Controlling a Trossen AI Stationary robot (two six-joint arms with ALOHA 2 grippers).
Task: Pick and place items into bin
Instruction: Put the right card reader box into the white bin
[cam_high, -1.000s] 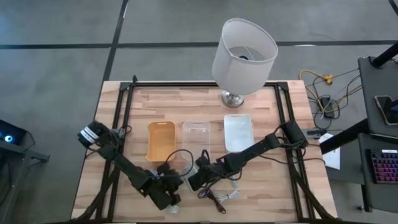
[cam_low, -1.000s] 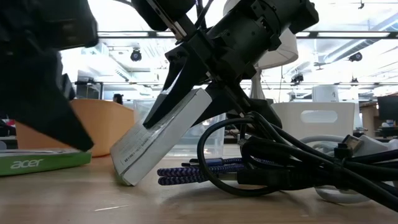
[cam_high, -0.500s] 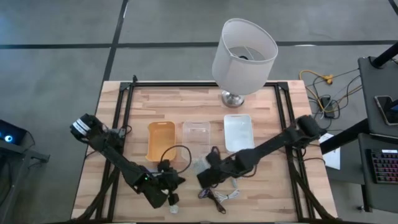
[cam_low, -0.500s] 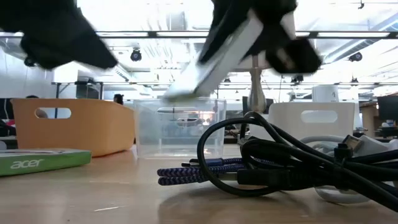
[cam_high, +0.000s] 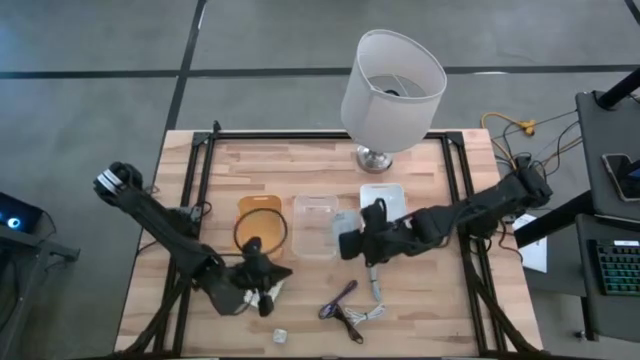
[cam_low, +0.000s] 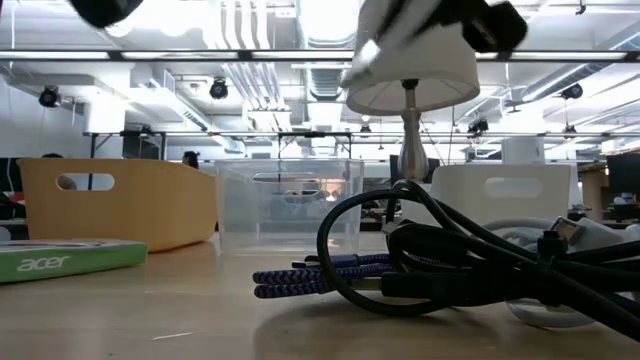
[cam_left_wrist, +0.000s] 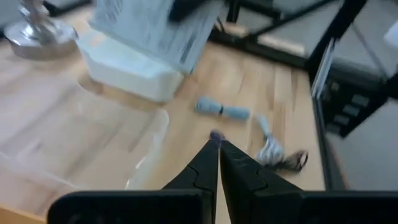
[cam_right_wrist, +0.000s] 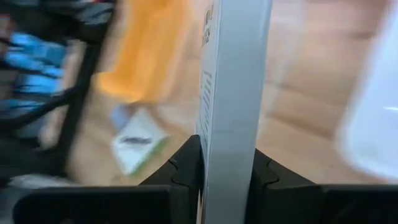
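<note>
My right gripper (cam_high: 350, 240) reaches in from the table's right and is shut on a white flat packet (cam_high: 343, 224). It holds the packet in the air between the clear bin (cam_high: 315, 238) and the white bin (cam_high: 383, 205). The low view catches the packet (cam_low: 400, 45) high up and blurred. My left gripper (cam_high: 281, 269) hovers near the orange bin (cam_high: 262, 204), shut and pointing toward the table's right; nothing shows between its fingers (cam_left_wrist: 217, 142). A green and white packet (cam_right_wrist: 137, 143) lies flat on the table below it. Purple and black cords (cam_high: 345, 308) lie near the near edge. My right gripper pinches the white packet between its two fingers, one on each broad face, near one end (cam_right_wrist: 231, 130). The packet's narrow edge (cam_right_wrist: 233, 68) faces the wrist camera. The fingers come slanting down from the table's right. The packet is lifted clear of the table.
A large white lamp (cam_high: 392, 90) stands at the far edge behind the white bin. A grey piece (cam_left_wrist: 224, 111) lies beside the cords, and a small piece (cam_high: 281, 335) sits near the near edge. A black cable loop (cam_high: 262, 232) on the left arm hangs over the orange bin.
My right gripper has lifted the white packet, whose lower end stood on the table, clear and carried it up and toward the far edge, to between the clear and white bins. My left gripper has risen and drawn toward the orange bin, leaving the low view.
</note>
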